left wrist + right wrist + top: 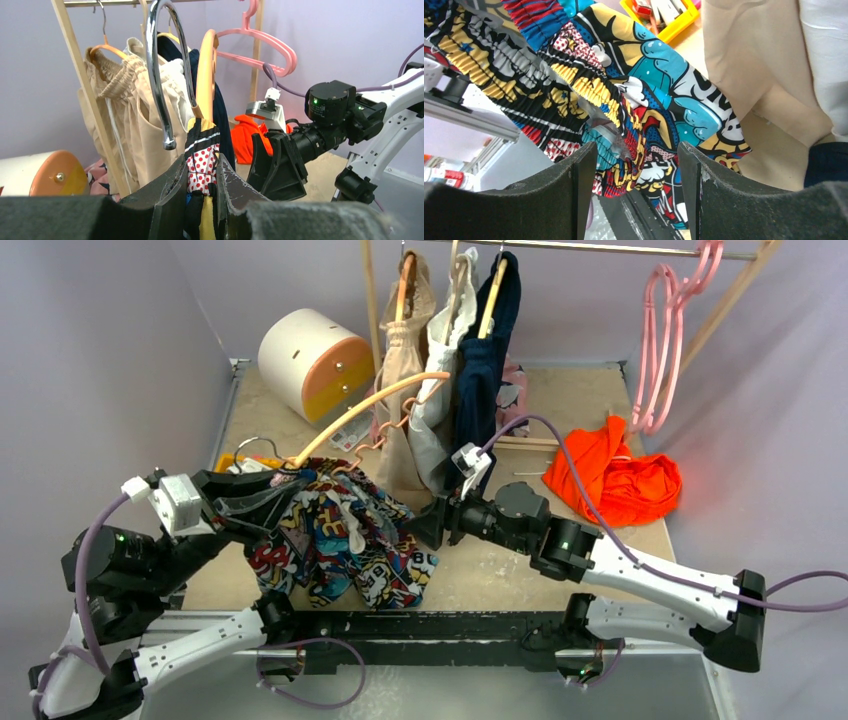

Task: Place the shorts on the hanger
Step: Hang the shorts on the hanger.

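Note:
The comic-print shorts [345,540] hang bunched from my left gripper [268,502] at the near left of the table. In the left wrist view that gripper [202,162] is shut on a fold of the shorts [201,170]. The peach-orange hanger [206,75] and its silver hook [159,75] rise out of the fabric just above the jaws. In the top view the hanger [370,400] arcs up and right toward the hanging clothes. My right gripper [412,525] is open at the shorts' right edge. In the right wrist view its fingers [636,165] straddle the gathered waistband [589,90] without closing on it.
A metal rail at the back carries a beige garment [400,380], a white one and a navy one [485,350] on wooden hangers, plus pink hangers [670,330]. An orange garment [612,478] lies at the right, and a white-and-orange drum [310,360] at the back left.

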{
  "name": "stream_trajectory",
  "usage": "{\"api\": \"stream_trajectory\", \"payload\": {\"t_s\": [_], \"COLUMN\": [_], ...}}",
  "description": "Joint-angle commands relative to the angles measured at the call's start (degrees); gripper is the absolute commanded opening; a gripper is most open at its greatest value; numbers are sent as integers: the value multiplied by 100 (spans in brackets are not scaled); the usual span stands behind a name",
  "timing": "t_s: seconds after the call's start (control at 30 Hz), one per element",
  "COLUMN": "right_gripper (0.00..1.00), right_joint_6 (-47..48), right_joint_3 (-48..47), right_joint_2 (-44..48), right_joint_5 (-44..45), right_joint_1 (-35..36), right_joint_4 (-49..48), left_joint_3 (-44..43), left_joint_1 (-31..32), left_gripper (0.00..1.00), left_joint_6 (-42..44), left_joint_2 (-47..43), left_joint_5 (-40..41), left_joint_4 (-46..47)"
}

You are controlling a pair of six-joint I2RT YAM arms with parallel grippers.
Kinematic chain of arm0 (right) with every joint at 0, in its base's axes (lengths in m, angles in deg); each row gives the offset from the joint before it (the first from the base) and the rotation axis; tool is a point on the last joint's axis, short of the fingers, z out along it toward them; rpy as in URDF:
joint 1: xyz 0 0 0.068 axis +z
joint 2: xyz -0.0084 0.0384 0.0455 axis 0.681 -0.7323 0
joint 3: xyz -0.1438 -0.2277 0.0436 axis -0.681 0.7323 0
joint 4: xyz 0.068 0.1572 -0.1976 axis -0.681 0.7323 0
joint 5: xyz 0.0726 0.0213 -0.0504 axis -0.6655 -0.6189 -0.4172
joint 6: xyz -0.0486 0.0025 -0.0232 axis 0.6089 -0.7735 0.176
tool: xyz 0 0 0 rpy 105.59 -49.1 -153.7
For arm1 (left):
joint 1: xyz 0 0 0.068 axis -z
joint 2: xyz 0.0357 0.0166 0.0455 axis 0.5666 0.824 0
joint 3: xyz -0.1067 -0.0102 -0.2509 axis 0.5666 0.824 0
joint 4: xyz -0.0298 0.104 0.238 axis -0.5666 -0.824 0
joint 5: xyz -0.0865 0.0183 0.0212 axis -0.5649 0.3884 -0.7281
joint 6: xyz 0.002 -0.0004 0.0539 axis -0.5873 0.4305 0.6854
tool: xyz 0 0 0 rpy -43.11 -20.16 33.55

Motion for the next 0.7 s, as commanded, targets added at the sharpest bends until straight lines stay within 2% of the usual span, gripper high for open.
{"api": "stream_trajectory", "payload": {"t_s": [0.0,0.2,0.27,0.33,0.4,0.47,0.67], "right_gripper": [62,60,56,43,21,2,0], "right_joint_6": [-195,-334,-364,-377,-395,-395,-177], "right_joint_3": [53,148,96,41,-24,-117,-551], "right_joint_2": [128,-45,-138,-219,-226,-118,477], "right_joint_5": [-235,-360,-275,-156,88,515,1510], "right_joint_1": [15,21,19,17,13,14,13], "right_joint_4": [-270,-333,-334,-287,-165,-14,772], "left_joint_3": [-268,-233,-255,-300,-358,-408,-323], "left_joint_1": [-15,-13,-17,-13,-13,-13,-13], "left_gripper": [0,0,0,0,0,0,0], "left_joint_6": [-77,-130,-146,-175,-203,-247,-512], "left_joint_2": [18,52,87,114,141,138,6], "left_joint_5": [73,62,66,34,23,-79,-494], "left_joint_4": [905,1019,1034,1037,983,888,533]}}
